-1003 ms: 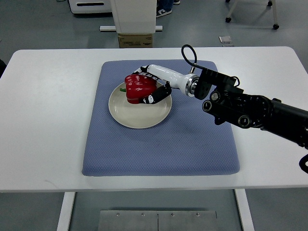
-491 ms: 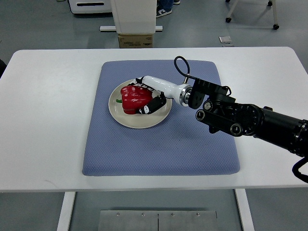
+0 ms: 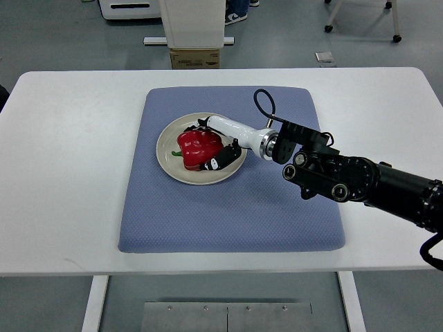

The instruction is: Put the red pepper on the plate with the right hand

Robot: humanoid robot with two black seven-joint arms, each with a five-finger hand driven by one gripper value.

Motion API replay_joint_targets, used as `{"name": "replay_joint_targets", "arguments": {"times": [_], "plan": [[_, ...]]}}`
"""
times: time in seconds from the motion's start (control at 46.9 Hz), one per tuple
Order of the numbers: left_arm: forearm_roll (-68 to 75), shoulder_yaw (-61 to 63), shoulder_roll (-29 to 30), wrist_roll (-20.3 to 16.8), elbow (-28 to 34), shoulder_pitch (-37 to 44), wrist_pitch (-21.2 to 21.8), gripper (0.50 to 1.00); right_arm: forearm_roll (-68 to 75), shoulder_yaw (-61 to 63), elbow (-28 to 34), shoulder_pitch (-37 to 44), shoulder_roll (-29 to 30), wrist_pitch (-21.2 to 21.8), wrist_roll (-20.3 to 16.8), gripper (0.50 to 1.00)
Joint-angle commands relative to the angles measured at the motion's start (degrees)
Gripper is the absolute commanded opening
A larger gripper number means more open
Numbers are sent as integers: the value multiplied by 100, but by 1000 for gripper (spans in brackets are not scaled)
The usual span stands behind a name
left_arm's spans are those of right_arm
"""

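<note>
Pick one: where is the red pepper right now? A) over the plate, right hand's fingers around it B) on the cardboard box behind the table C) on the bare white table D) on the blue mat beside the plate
A: the red pepper sits within the rim of the plate, with the right hand wrapped around it.

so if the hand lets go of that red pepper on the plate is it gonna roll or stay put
The red pepper looks lobed and blocky, so it would probably settle rather than roll far. Its skin looks glossy, so it may slip a little as the right hand lets go. The plate has a shallow raised rim, which would likely stop a small wobble.
</note>
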Motion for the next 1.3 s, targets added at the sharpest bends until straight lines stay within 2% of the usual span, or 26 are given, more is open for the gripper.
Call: {"name": "replay_joint_targets", "arguments": {"times": [0.0,0.299,0.64,0.811,1.024,1.28], "plan": [[0,0,0,0,0,0,0,1000,28,-1,0,8,0,3,-1,995],[0,0,0,0,0,0,0,1000,133,490,-18,16,0,-6,-1,989],[0,0,0,0,0,0,0,1000,932,1000,8,-36,-1019,3,-27,983],[0,0,0,0,0,0,0,1000,1205,1782,0,-387,-1301,3,-123,981],[0,0,0,0,0,0,0,1000,1293,3399,-9,-1204,-1310,-32,-519,966],[9,0,0,0,0,0,0,1000,1293,4384,-27,-1636,-1257,-393,-668,968]]}}
